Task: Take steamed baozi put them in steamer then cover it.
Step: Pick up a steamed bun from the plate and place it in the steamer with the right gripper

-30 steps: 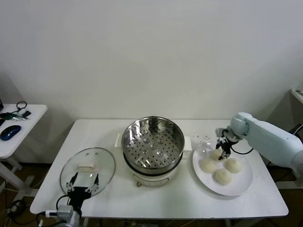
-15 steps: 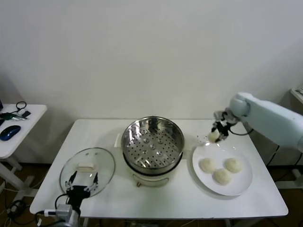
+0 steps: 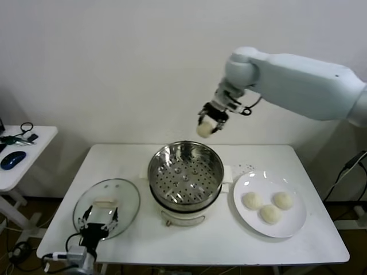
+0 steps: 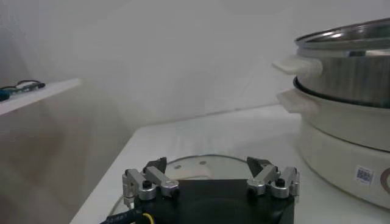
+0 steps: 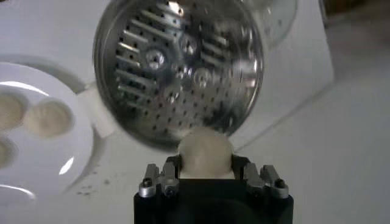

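Glass lid (image 3: 106,207) lies flat on the table (image 3: 189,240) at the left, with the left gripper (image 3: 98,220) waiting just beside it, fingers spread wide and empty. Next comes the shiny steamer (image 3: 186,172), with no buns inside. Up above its back rim, maybe a bit behind it, the right gripper (image 3: 208,120) squeezes one bun (image 3: 205,129), so the basket lies below and slightly forward. Three more buns (image 3: 270,205) sit on the white plate (image 3: 293,227) at the right.

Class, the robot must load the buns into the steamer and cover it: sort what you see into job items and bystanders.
Job: cream-white dough bun in right gripper; three buns on flat white plate; shiny steel steamer basket; clear glass lid.
Bystanders: blue mouse, black-handled scissors on white side table.
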Motion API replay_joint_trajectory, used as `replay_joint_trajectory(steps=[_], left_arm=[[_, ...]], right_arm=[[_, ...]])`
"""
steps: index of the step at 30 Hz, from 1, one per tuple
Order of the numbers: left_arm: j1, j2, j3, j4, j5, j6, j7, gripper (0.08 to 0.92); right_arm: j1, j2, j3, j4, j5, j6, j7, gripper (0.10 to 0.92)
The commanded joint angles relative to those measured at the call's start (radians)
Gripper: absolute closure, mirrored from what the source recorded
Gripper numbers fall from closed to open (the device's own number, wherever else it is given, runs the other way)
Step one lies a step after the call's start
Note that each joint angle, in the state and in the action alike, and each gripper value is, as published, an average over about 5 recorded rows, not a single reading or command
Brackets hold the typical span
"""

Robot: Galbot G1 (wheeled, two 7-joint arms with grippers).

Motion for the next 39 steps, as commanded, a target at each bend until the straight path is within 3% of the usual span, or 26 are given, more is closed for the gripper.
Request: replay_joint_trajectory(steps=[1,14,28,34,39], left_arm=[[0.002,-0.001,0.001,-0.001,0.003,-0.002,-0.001,0.177],[0.007,-0.001,0.007,0.002,0.014,-0.010,-0.003,0.177],[0.008,-0.009,0.009,-0.002,0.015,-0.013,-0.004,0.177],[0.007,-0.009,0.009,0.001,0.015,-0.016,-0.004,0.177],[0.007,-0.008,0.008,-0.006,0.015,-0.011,-0.004,0.177]], right_arm=[[-0.152,0.134,0.002,-0.031,-0.340,0.205,0.080,0.457],[-0.367,0.165,0.098,-0.291,-0.470,0.243,0.194,0.457],[-0.374,0.169,0.083,-0.326,-0.436,0.245,0.162,0.456],[-0.325,0.145,0.042,-0.279,-0.283,0.203,0.166,0.332],[-0.104,0.067,-0.119,-0.150,0.121,0.092,0.052,0.219]])
